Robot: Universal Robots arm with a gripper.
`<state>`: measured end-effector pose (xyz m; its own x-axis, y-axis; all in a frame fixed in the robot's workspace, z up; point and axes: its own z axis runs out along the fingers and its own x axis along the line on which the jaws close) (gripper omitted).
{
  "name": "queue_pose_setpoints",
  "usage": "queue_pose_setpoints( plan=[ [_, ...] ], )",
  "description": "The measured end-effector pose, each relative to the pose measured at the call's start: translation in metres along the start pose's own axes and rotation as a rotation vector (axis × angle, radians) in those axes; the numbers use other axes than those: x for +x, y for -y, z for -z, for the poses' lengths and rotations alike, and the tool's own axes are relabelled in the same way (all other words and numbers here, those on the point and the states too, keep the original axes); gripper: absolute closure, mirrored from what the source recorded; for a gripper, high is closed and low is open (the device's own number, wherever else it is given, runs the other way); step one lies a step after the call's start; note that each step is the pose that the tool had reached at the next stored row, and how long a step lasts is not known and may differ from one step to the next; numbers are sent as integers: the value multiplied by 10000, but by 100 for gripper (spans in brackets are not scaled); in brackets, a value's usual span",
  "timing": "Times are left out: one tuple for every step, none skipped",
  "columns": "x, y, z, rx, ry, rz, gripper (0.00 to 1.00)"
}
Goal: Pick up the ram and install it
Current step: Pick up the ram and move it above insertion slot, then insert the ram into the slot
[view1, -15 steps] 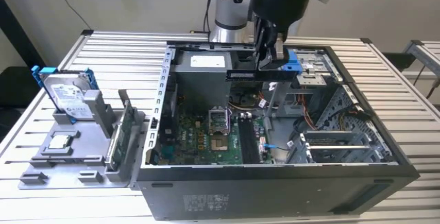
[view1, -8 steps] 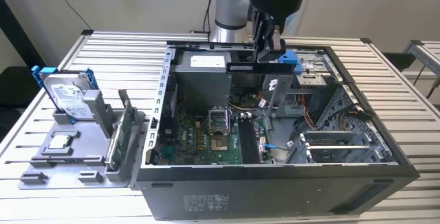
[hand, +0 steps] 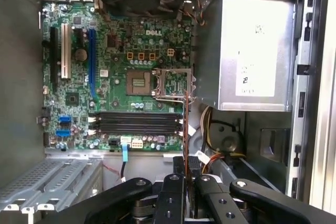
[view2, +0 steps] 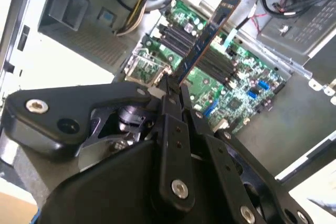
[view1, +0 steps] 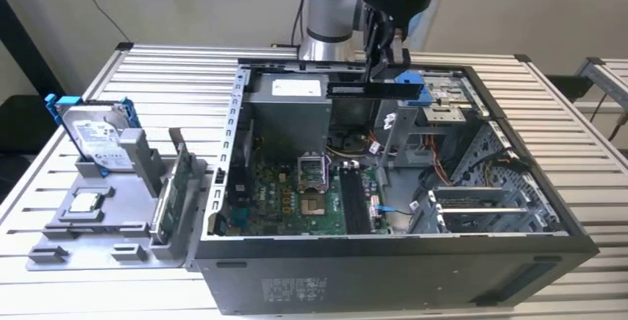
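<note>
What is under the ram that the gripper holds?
The green motherboard lies below the ram, its black memory slots empty. The gripper covers the ram's near end.

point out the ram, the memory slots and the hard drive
ram [view2: 207, 36], second wrist view, middle of its length
memory slots [hand: 136, 121], first wrist view, middle of the row
hard drive [view1: 98, 140], exterior view, its silver face

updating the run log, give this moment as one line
gripper shut on ram | ram held above open computer case | ram not in memory slots
</note>
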<state>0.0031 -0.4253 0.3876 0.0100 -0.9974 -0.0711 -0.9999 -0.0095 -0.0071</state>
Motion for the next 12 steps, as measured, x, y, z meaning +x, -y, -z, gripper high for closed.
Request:
queue_pose_setpoints(
  plan=[
    [0,18,-1,-1,1,0,86],
    [0,29,-1,0,1,0,86],
    [0,31,-1,-1,0,0,86],
    [0,31,-1,0,1,-1,86],
    [0,33,-1,-1,0,-1,86],
    [0,34,-1,0,0,-1,86],
    [0,35,-1,0,0,-1,86],
    [0,35,-2,0,1,-1,86],
    [0,35,-1,0,1,-1,86],
    [0,35,-1,0,1,-1,86],
    [0,35,-2,0,1,-1,86],
    [0,35,-1,0,1,-1,86]
  ],
)
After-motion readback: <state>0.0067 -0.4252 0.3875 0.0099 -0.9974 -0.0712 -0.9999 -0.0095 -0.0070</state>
